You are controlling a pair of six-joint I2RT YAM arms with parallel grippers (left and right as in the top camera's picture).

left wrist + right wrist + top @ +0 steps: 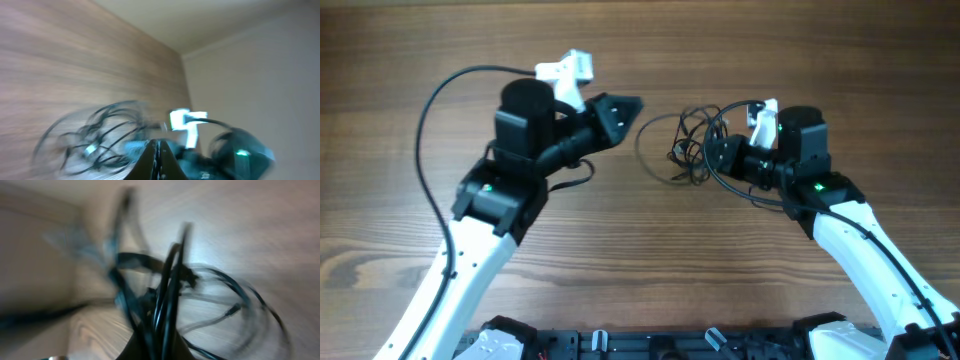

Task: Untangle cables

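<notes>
The cables (pixel 682 140) are a loose tangle of thin black cords on the wooden table, between my two grippers. My left gripper (pixel 630 105) hangs just left of the tangle with its fingers pressed together and nothing between them. In the blurred left wrist view the shut jaws (pixel 159 150) point toward the cables (pixel 95 140). My right gripper (pixel 713 152) is shut on the right side of the tangle. In the blurred right wrist view several cords (pixel 167 295) rise from between its fingers (pixel 160 342), and a loop with a small plug (pixel 232 311) lies on the table.
The thick black cable of the left arm (pixel 430 120) arcs over the table's left side. The right arm (pixel 240 150) with a green light shows in the left wrist view. The arm bases sit at the table's front edge (pixel 650 345).
</notes>
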